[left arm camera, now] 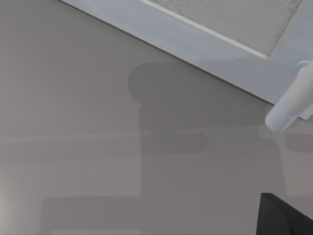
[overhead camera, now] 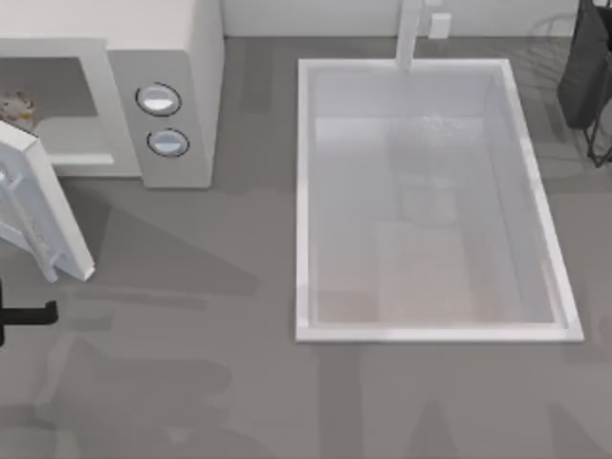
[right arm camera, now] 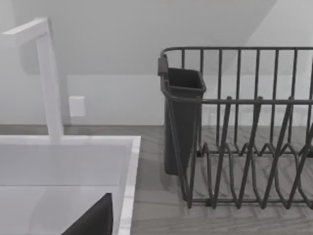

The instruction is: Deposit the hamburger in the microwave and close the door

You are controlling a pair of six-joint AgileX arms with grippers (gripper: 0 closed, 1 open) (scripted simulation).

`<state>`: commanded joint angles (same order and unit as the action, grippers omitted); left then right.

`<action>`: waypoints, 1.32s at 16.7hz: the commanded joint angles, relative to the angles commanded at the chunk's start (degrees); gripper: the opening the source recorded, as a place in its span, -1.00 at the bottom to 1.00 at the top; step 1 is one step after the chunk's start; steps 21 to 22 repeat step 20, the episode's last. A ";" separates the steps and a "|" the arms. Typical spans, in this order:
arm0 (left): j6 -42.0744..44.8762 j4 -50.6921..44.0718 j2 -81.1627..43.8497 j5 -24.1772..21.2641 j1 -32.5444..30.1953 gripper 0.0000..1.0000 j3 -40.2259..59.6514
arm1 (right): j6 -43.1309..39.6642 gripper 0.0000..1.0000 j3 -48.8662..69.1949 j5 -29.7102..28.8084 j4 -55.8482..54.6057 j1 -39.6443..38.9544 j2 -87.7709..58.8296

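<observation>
The off-white microwave (overhead camera: 182, 57) stands at the table's back left, its two round knobs facing the front. The hamburger (overhead camera: 16, 103), a small pale lump, lies inside the grey cavity at the picture's left edge. The door (overhead camera: 43, 210) stands open, swung out toward the front of the table. My left gripper (overhead camera: 29, 314) is a black piece at the far left edge, in front of the door and apart from it. In the left wrist view the door's frame (left arm camera: 205, 44) and white handle (left arm camera: 291, 105) lie close ahead. A dark part of my right gripper (right arm camera: 93, 220) shows in the right wrist view.
A large white sink (overhead camera: 301, 191) with a faucet (overhead camera: 409, 33) takes up the middle and right of the table. A dark wire dish rack (overhead camera: 588, 76) with a cutlery cup (right arm camera: 182, 122) stands at the back right. Bare grey tabletop runs along the front.
</observation>
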<state>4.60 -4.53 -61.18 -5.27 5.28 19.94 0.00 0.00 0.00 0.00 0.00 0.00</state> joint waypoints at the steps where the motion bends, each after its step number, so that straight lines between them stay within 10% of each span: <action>1: -0.82 0.08 0.54 0.78 -0.83 -1.00 -0.27 | 0.00 1.00 0.00 0.00 0.00 0.00 0.00; 22: -2.25 12.01 -28.65 2.17 -3.16 -1.00 17.11 | 0.00 1.00 0.00 0.00 0.00 0.00 0.00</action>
